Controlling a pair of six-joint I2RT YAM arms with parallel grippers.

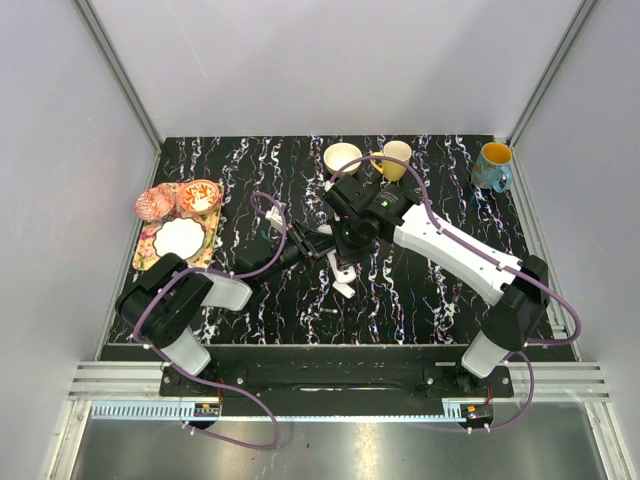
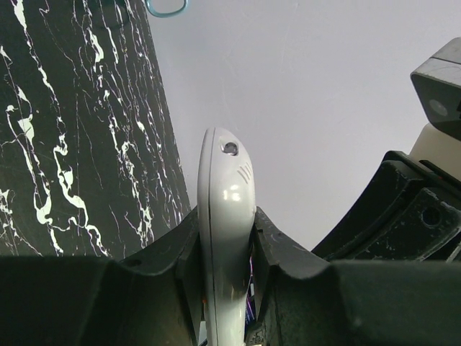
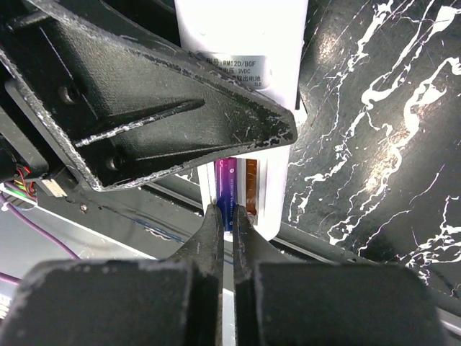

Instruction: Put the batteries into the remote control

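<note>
Marbled table (image 1: 420, 300), left tool (image 2: 225, 252) clamped on one remote control (image 2: 225, 180), two batteries (image 3: 225, 189) inside, right tool (image 3: 227, 216) together.

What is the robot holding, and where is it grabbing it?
The left gripper clamps the remote control around its middle, both ends sticking out. The right gripper is shut, seemingly on nothing; its tips meet a battery seated in the remote.

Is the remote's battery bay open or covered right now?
Open. Right wrist view: the bay of the remote control is uncovered, with a bluish battery and an orange battery lying inside.
</note>
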